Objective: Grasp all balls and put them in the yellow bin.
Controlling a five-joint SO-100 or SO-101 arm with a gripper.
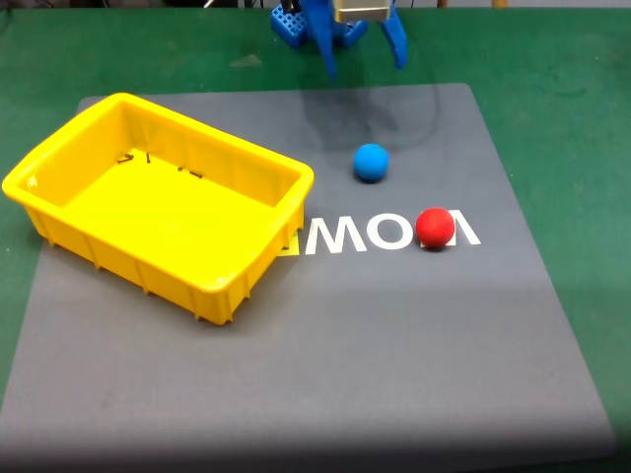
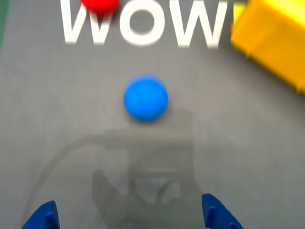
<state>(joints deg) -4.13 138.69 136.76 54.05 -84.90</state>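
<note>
Wrist view: blue ball [image 2: 146, 98] ahead of spread pincer [image 2: 131, 217], unobstructed.

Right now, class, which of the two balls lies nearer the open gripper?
The blue ball. In the fixed view it sits just below the gripper, while the red ball lies farther off, resting on the white lettering.

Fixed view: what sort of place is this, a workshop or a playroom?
Probably a robot practice table: a grey mat printed "WOW" on a green surface, a blue robot hand, and a yellow bin.
</note>
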